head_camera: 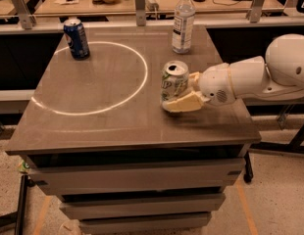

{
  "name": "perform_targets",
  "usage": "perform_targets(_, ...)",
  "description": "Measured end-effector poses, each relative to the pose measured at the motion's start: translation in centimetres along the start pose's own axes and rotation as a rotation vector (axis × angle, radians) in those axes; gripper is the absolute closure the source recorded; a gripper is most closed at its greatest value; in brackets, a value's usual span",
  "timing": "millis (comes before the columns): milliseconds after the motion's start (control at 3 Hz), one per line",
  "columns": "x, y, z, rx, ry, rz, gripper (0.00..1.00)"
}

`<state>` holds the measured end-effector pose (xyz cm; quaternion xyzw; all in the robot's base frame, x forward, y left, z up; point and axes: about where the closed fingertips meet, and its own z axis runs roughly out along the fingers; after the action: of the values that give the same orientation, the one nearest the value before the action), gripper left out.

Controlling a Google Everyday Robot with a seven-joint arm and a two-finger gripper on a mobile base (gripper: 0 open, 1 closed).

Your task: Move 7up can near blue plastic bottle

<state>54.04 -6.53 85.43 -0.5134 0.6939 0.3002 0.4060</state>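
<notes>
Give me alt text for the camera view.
The robot's gripper has its jaws closed around a 7up can on a grey table; a blue plastic bottle stands behind, a dark blue can back left.

The gripper (179, 92) clasping the 7up can (170, 81) hides its lower right.

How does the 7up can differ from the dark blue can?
The 7up can is pale with green print, the dark blue can dark. The end effector grips the 7up can at mid-right; the dark blue can stands free, back left. Both have silver tops.
</notes>
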Motion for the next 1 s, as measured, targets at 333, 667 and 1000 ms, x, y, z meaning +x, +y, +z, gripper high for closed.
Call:
perform_targets(333, 0.1, -4.5, -3.3, 0.191, 0.000, 0.066, 1.00)
perform_targets(667, 0.8, -9.0, -6.4, 0.363, 0.064, 0.136, 1.00)
perform_targets(1000, 2.7, -13.5, -8.6, 0.477, 0.144, 0.212, 1.00)
